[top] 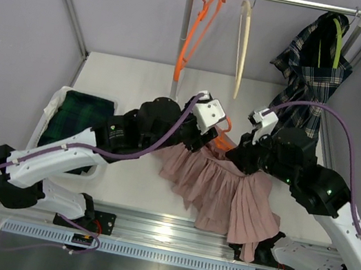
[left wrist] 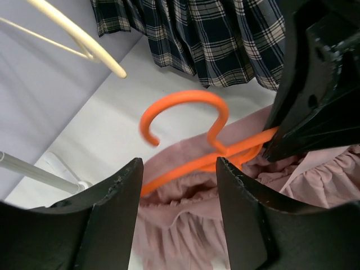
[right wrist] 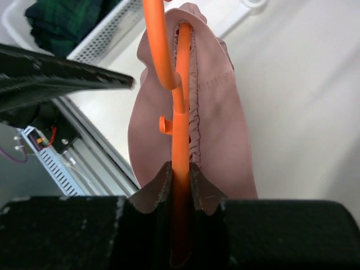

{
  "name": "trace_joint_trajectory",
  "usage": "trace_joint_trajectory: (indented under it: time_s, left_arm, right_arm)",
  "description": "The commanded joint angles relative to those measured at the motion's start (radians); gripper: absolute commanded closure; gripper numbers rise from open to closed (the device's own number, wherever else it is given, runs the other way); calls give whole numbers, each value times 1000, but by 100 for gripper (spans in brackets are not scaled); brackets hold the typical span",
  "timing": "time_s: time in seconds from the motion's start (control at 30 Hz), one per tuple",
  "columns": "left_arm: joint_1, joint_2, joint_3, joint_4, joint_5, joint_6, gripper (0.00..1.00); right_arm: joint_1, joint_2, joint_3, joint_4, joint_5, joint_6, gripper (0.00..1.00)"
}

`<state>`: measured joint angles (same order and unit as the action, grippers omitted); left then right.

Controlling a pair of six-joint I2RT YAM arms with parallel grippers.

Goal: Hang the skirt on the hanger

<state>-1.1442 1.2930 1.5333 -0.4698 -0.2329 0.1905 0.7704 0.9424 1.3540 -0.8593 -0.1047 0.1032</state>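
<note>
The right jaws clamp the orange hanger [right wrist: 179,121], the pink skirt [right wrist: 225,129] bunched against it. The left jaws stand wide, gripping nothing.

Cream hanger [top: 242,48] on rail [top: 295,1], navy plaid skirt [top: 306,94] hung at its right end; green tartan garment [top: 80,114] in white basket [top: 53,104]

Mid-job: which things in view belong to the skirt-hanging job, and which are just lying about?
In the job: pink skirt; orange hanger at its waistband, clamped by the right gripper; left gripper, open beside it.
Just there: spare orange hanger, cream hanger, navy plaid skirt on a lime hanger, green tartan cloth in a white basket.
</note>
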Motion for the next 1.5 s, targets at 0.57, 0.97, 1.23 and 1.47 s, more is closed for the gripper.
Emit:
trace_joint_trajectory:
  time_s: [0.57, 0.97, 1.23, 1.47]
  left_arm:
    - [3, -280, -51, -30, -151, -221, 34]
    - [1, -469, -240, -87, -134, -305, 34]
    - [3, -528, -297, -111, -89, -349, 36]
    - [1, -557, -325, -133, -63, -364, 37]
  right_arm:
    - [-270, 88, 200, -118, 338, 162, 100]
    - [-634, 418, 575, 120, -12, 251, 100]
    - [-683, 574, 755, 288, -66, 273, 100]
    - [-697, 636, 780, 437, -6, 262, 100]
